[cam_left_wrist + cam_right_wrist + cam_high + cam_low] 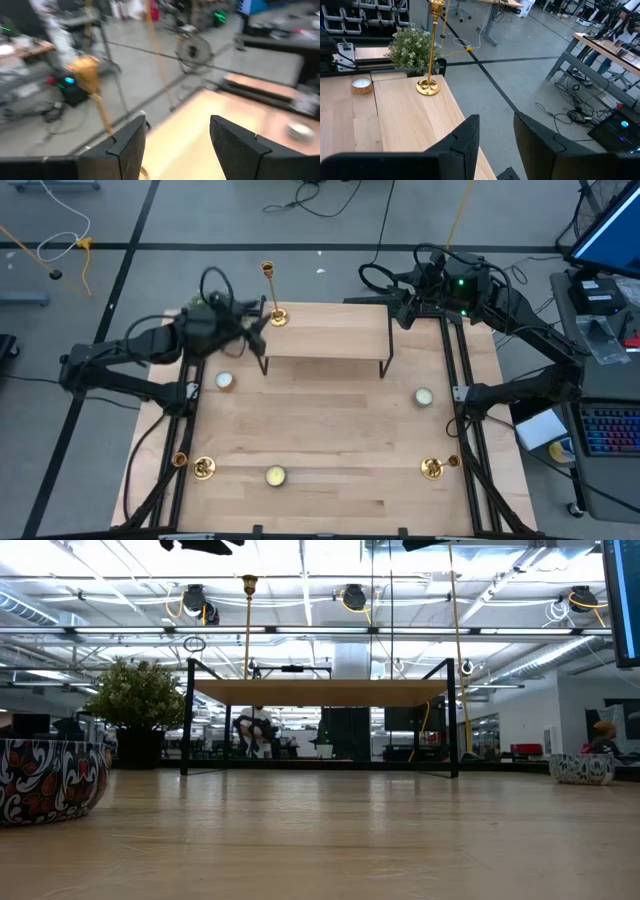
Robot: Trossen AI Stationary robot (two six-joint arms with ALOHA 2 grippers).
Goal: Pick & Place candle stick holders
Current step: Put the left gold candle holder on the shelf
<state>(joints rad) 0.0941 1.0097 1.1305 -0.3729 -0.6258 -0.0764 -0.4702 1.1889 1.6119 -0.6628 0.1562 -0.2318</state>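
Note:
A tall gold candle stick holder (272, 308) stands by its round base on the far left corner of a raised wooden shelf (325, 330); it also shows in the low view (247, 630) and the right wrist view (431, 50). My left gripper (256, 323) hovers open just beside its stem, which shows blurred (92, 82) outside the left finger; nothing lies between the fingers. Two shorter candle stick holders stand near the front edge, one left (203, 468) and one right (432, 468). My right gripper (400, 310) waits partly open above the shelf's far right corner.
Three small candles sit on the table: left (224, 380), right (423, 396) and near the front edge (275, 475). A green bushy plant (412, 47) stands off the far left corner. The shelf's black legs (264, 365) stand on the table top.

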